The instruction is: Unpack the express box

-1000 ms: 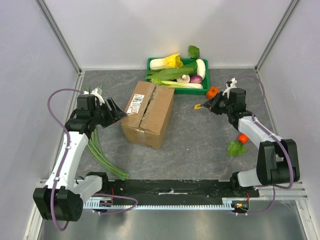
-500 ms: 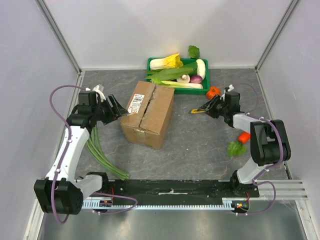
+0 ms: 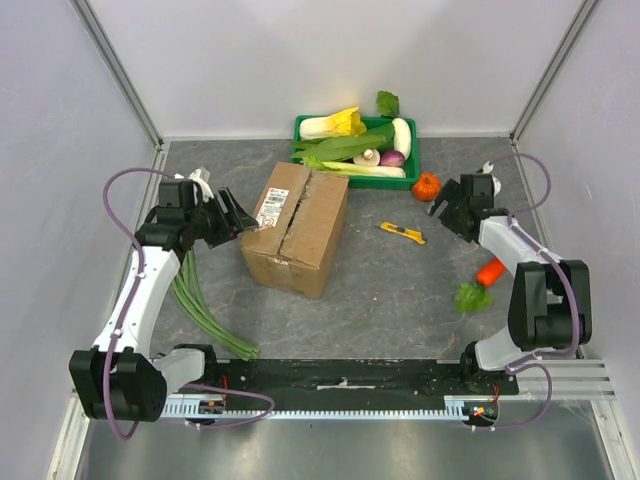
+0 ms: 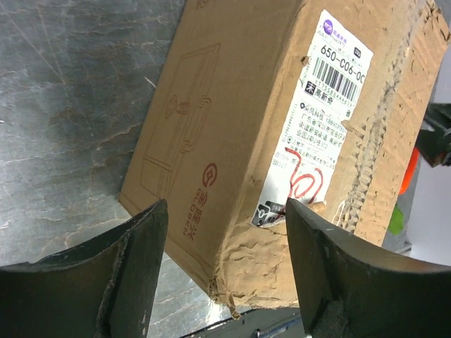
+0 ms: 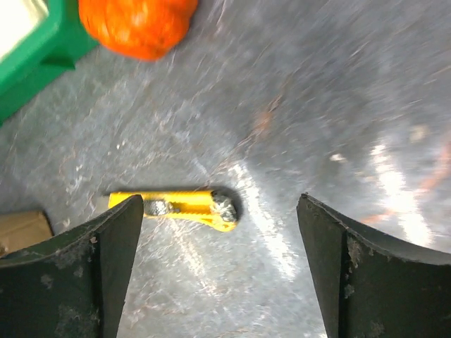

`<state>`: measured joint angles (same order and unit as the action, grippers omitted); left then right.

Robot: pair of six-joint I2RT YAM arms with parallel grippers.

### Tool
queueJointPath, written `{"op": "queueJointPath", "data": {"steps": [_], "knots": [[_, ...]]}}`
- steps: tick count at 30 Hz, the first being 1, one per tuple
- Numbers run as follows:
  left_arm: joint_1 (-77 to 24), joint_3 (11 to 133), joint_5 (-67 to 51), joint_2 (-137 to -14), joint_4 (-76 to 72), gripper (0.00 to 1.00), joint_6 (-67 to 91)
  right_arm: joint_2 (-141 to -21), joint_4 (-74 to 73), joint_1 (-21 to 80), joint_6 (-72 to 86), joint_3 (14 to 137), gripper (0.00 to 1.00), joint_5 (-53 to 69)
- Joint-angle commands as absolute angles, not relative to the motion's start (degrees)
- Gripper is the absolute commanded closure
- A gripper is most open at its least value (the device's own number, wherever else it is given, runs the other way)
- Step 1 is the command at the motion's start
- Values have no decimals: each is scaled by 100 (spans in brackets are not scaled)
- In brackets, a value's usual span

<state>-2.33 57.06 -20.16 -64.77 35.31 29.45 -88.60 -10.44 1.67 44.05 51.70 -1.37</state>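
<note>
The express box (image 3: 297,228), a brown carton with a white label (image 4: 320,120), sits mid-table with its top flaps down and a ragged seam between them. My left gripper (image 3: 232,212) is open at the box's left end. In the left wrist view the box's crumpled corner (image 4: 239,282) lies between and beyond the spread fingers. A yellow utility knife (image 3: 403,233) lies flat on the table to the right of the box. My right gripper (image 3: 447,212) hovers open just right of the knife (image 5: 184,206), holding nothing.
A green tray (image 3: 411,160) of vegetables stands behind the box. An orange pumpkin (image 3: 427,186) sits beside the tray. Long green stalks (image 3: 205,305) lie at the left, under the left arm. A carrot (image 3: 488,271) and a leafy green (image 3: 470,297) lie at the right.
My right gripper has opened and let go of the yellow knife, which now lies on the table. The right arm has drawn back to the right. The left arm has barely moved.
</note>
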Motion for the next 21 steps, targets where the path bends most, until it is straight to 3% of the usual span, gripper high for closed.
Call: {"op": "queueJointPath", "data": {"steps": [1, 6, 10, 21], "knots": [[-211, 5836, -2670, -6635, 3358, 26, 2751, -8236, -2354, 289, 3745, 5923, 4, -1643], [-211, 5555, -3830, -6741, 3095, 32, 2891, -7770, -2759, 1123, 3358, 6512, 8, -1986], [-220, 5213, -4332, -6593, 2892, 40, 3093, -7752, -3146, 2351, 3279, 7092, 9, -2617], [-518, 4448, -4140, -6056, 2971, 41, 3568, -8779, -4139, 4877, 2743, 9017, 2, -3928]]}}
